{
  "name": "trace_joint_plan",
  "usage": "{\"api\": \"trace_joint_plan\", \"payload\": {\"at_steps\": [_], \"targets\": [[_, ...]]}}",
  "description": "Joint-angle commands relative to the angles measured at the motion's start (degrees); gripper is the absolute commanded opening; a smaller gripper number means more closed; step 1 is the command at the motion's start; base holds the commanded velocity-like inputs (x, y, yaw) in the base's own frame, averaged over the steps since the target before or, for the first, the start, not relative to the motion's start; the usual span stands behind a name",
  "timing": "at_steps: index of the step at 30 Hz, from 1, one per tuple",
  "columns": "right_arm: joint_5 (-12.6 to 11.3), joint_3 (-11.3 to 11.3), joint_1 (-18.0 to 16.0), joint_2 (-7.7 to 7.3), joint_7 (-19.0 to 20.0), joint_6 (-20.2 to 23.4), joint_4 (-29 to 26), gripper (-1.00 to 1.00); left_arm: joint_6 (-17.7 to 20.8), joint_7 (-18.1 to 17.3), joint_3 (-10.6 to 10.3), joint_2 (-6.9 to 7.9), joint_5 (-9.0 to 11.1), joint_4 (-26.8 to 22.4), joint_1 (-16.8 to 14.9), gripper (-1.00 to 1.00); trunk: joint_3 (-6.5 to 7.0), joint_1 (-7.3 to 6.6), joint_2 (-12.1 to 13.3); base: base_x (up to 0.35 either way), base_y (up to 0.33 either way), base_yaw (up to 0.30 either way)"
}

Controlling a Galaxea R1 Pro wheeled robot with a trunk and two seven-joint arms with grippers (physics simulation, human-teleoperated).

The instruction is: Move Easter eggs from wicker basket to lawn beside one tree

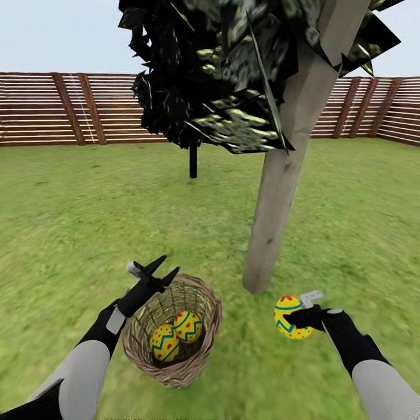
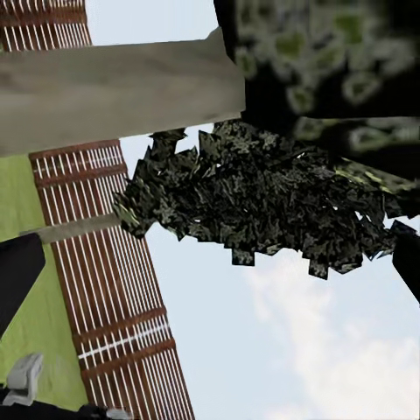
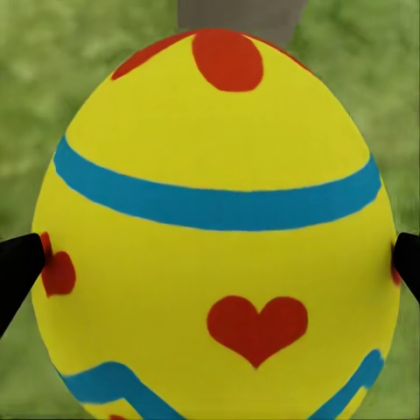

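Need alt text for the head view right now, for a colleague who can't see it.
Right tool holds one Easter egg above the lawn beside the tree trunk. Two eggs lie in the wicker basket, left tool open at its rim.

We reach both arms forward and down in the head view, grey forearms ending in black wrists. Our left arm point(image 1: 87, 356) angles up from the lower left, and our left gripper point(image 1: 166, 267) points upward and away with its two dark fingers spread apart and nothing between them; in the left wrist view the dark fingertips point(image 2: 17, 276) sit at opposite edges of the picture. Our right arm point(image 1: 373, 367) comes in from the lower right, wrist turned inward. Our right gripper point(image 1: 296, 318) is closed around an Easter egg point(image 1: 290, 317), and in the right wrist view the black pads point(image 3: 19, 262) press both sides of the egg point(image 3: 219, 236).
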Motion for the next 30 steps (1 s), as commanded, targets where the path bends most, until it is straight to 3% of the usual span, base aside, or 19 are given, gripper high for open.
{"api": "trace_joint_plan", "payload": {"at_steps": [1, 5, 7, 12, 19, 30], "targets": [[0.53, -0.19, -0.02, 0.08, 0.55, 0.16, 0.19, -1.00, 0.59, -0.21, 0.23, -0.05, -0.22, -0.04, -0.04, 1.00, -0.23, 0.21, -0.42, 0.000, -0.001, 0.048], [0.51, -0.16, -0.02, 0.21, 0.59, 0.09, 0.45, -1.00, 0.87, -0.18, 0.01, -0.18, -0.21, -0.03, 0.03, 1.00, -0.95, 1.09, -2.03, 0.000, 0.000, 0.010], [0.46, -0.19, -0.02, 0.24, 0.59, 0.07, 0.47, -1.00, 0.97, -0.14, -1.43, -0.53, -0.21, -0.04, 0.04, 1.00, -1.31, 1.53, -2.83, 0.000, 0.000, 0.001], [0.44, -0.20, -0.02, 0.24, 0.59, 0.07, 0.42, -1.00, 0.91, -0.20, -2.29, -0.69, -0.14, 0.00, 0.05, 1.00, -1.31, 1.53, -2.83, 0.000, -0.022, 0.001], [0.53, -0.13, -0.02, 0.33, 0.50, 0.16, 0.38, -1.00, 0.85, -0.15, -2.33, -1.56, -0.04, 0.11, 0.05, 1.00, -1.31, 1.53, -2.83, 0.000, -0.311, 0.249], [0.44, -0.22, -0.02, 0.33, 0.51, 0.07, 0.38, -1.00, 0.92, -0.19, -2.26, -1.60, -0.04, 0.13, 0.05, 1.00, -1.31, 1.53, -2.83, 0.000, -0.348, 0.292]]}}
